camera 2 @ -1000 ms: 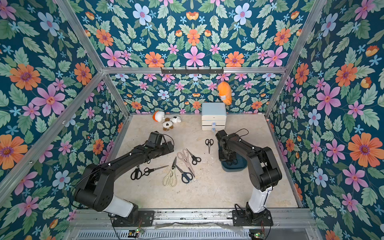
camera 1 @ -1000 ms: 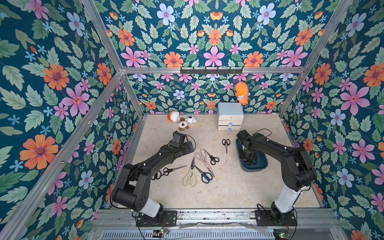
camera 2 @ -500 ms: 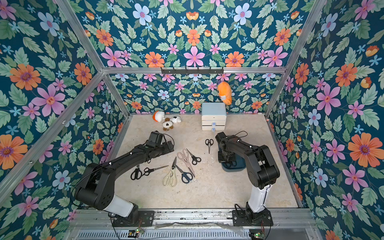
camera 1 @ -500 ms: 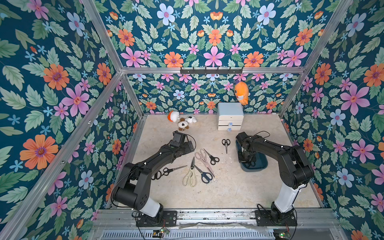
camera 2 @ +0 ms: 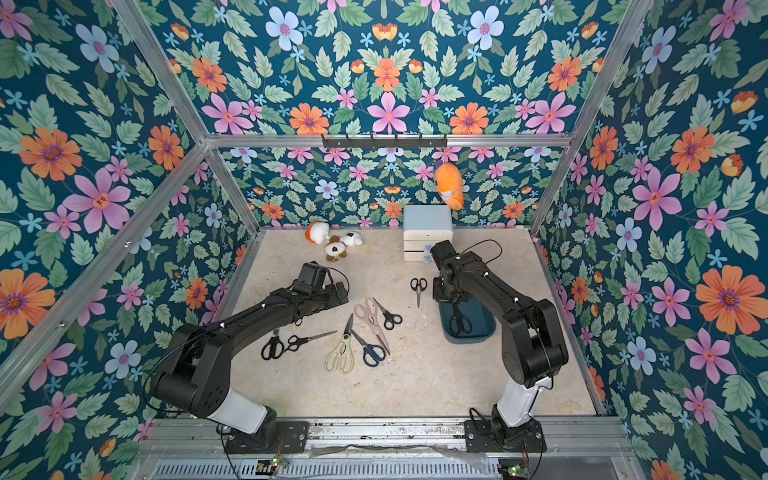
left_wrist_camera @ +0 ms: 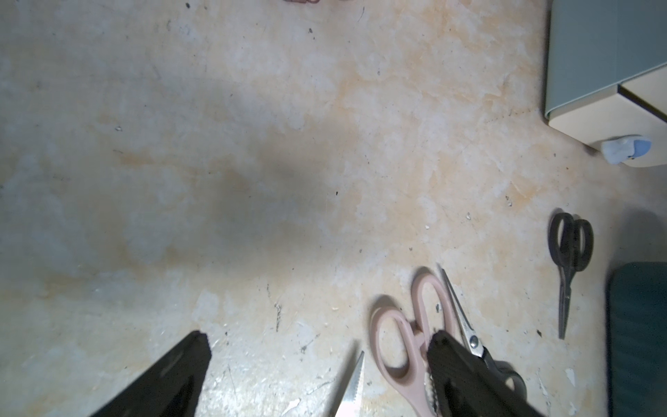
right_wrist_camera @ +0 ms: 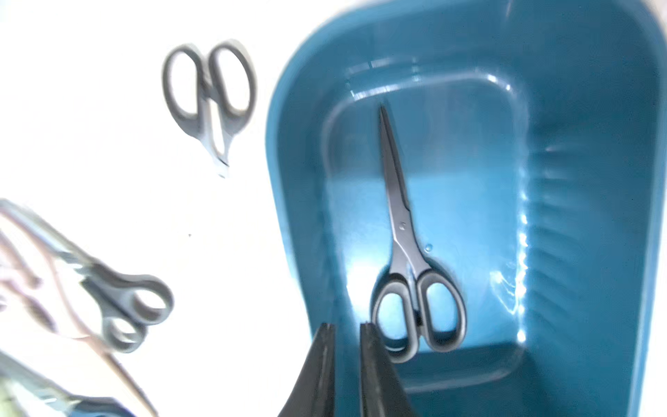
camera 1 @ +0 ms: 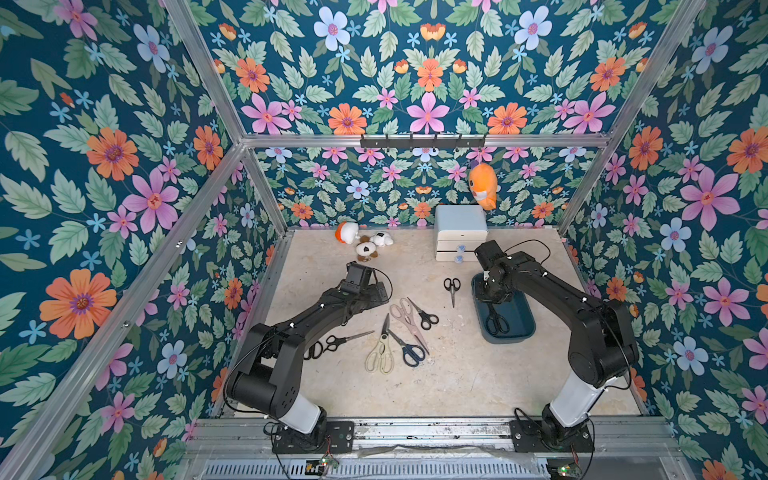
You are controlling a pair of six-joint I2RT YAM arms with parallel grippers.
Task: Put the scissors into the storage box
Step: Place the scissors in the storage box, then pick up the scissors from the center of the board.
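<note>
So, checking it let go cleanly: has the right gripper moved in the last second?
Yes: the right gripper has pulled back toward the white cabinet, leaving the scissors in the storage box.

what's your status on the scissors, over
left gripper open, empty. right gripper slightly parted, empty, above storage box. one black scissors inside. other pairs on table. nothing blocking.
</note>
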